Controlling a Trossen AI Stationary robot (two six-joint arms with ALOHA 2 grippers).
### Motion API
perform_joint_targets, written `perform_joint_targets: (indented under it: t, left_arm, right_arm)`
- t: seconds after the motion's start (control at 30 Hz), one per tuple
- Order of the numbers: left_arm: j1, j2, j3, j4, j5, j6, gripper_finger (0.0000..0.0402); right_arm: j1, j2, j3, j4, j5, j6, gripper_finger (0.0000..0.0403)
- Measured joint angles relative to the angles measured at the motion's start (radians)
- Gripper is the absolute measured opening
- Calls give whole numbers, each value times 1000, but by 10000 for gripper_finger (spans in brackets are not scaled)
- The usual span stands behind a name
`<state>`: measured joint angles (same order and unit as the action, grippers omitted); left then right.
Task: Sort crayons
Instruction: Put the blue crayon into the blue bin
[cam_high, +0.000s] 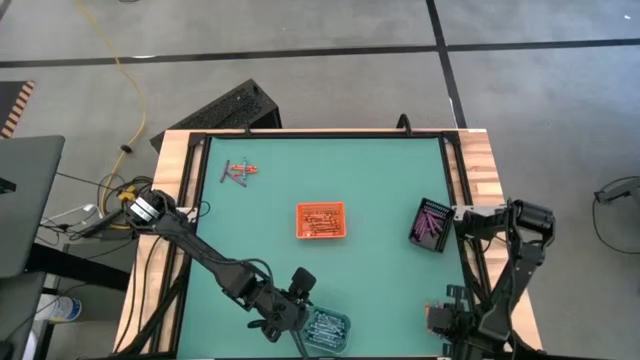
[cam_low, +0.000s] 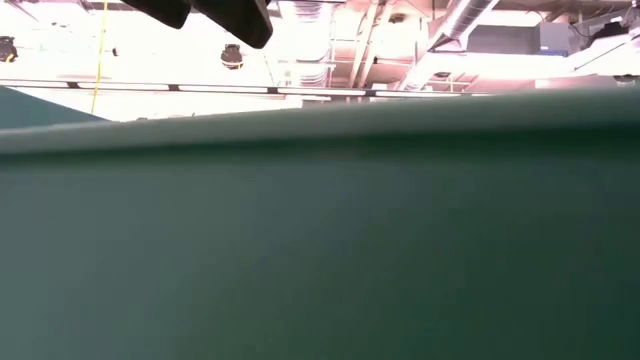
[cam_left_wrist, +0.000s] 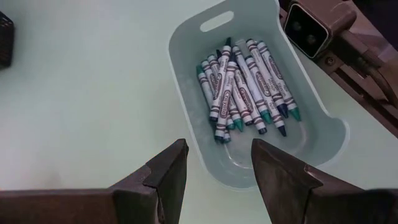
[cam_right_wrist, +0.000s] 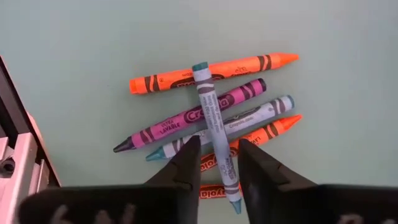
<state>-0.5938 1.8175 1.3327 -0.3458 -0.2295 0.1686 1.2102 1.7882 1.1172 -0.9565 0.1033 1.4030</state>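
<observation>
My left gripper (cam_high: 298, 312) (cam_left_wrist: 217, 163) is open and empty, just over the near rim of a clear tray (cam_high: 327, 330) (cam_left_wrist: 323, 134) that holds several blue-grey crayons (cam_left_wrist: 242, 87). In the right wrist view my right gripper (cam_right_wrist: 217, 149) is open. Its fingers stand on either side of a blue-grey crayon (cam_right_wrist: 211, 112) without touching it. That crayon lies across a loose pile of orange (cam_right_wrist: 211, 71), purple (cam_right_wrist: 186, 118) and blue-grey crayons on the green mat. The high view shows the loose pile (cam_high: 238, 172) at the near right and the right arm (cam_high: 505, 260) folded at the table's right edge.
An orange tray (cam_high: 321, 221) with orange crayons sits mid-table. A black tray (cam_high: 432, 224) with purple crayons sits at the right. A dark frame rail (cam_right_wrist: 18, 155) runs beside the loose pile. The low view shows the green mat (cam_low: 320, 250), part of an arm (cam_low: 225, 15) and the ceiling.
</observation>
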Motion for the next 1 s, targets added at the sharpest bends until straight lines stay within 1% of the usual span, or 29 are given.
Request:
perform_joint_targets:
  t: [0.17, 0.47, 1.0]
  left_arm:
    - [0, 0, 0, 0, 0, -1, 168]
    - [-1, 0, 0, -8, 0, -6, 168]
    - [-1, 0, 0, -33, -5, -24, 168]
  right_arm:
    - [-4, 0, 0, 27, -8, -24, 56]
    - [-13, -1, 0, 35, -30, -38, 6]
    - [-55, -1, 2, 37, -30, -96, 1]
